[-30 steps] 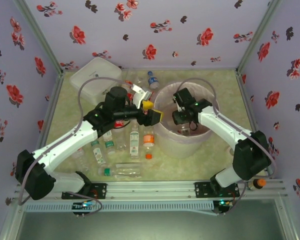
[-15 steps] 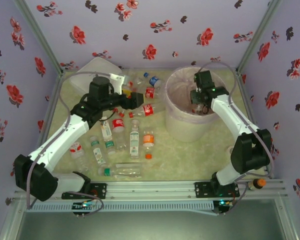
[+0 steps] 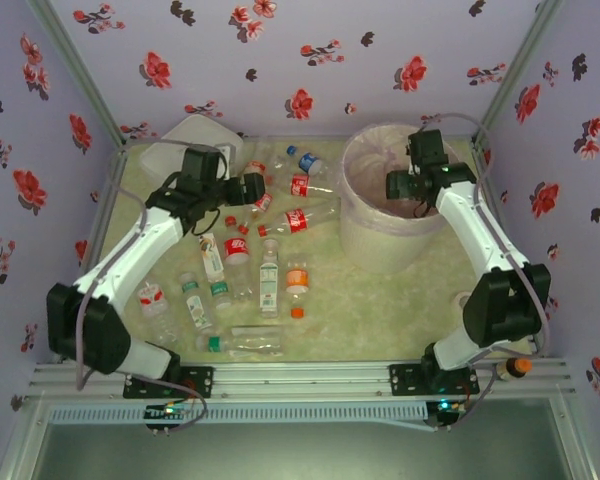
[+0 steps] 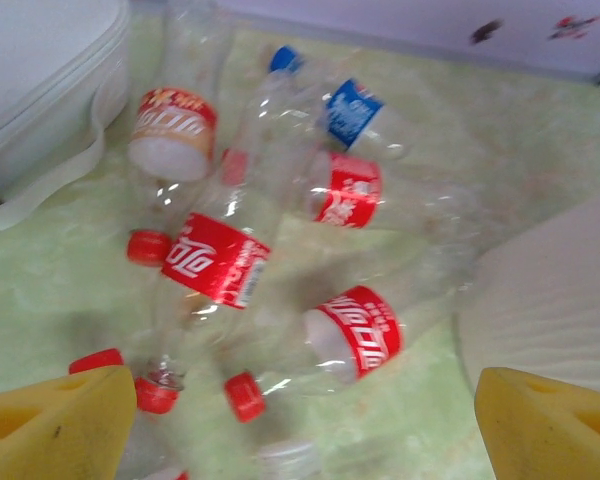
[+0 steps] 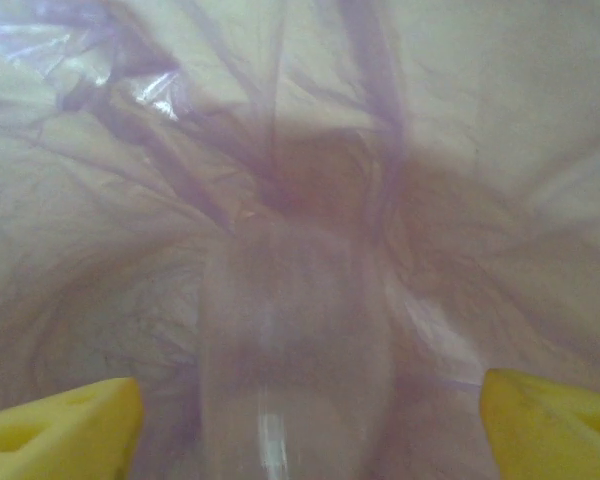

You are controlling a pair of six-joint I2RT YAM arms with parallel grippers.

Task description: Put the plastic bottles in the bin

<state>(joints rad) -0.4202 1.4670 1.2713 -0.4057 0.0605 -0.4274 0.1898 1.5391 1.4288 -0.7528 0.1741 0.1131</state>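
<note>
Now my right end effector [image 5: 302,425] stands open over the bin [image 3: 372,238] at the counter's far right corner, so the clear bottle [image 5: 295,350] beneath can fall in, while my open left end effector [image 4: 300,425] hovers above the plastic bottles [image 4: 218,262] awaiting pickup.

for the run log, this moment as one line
left claw: open, above red-labelled clear plastic bottles | right claw: open, over large round bag-lined bin, clear bottle below

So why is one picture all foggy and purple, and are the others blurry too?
Right wrist view: that's inside the lilac bin bag, dim and out of focus, so the clear bottle looks ghostly. Left wrist view: the red-label bottles are a bit smeared. Top external view: sharp and evenly lit.
</note>
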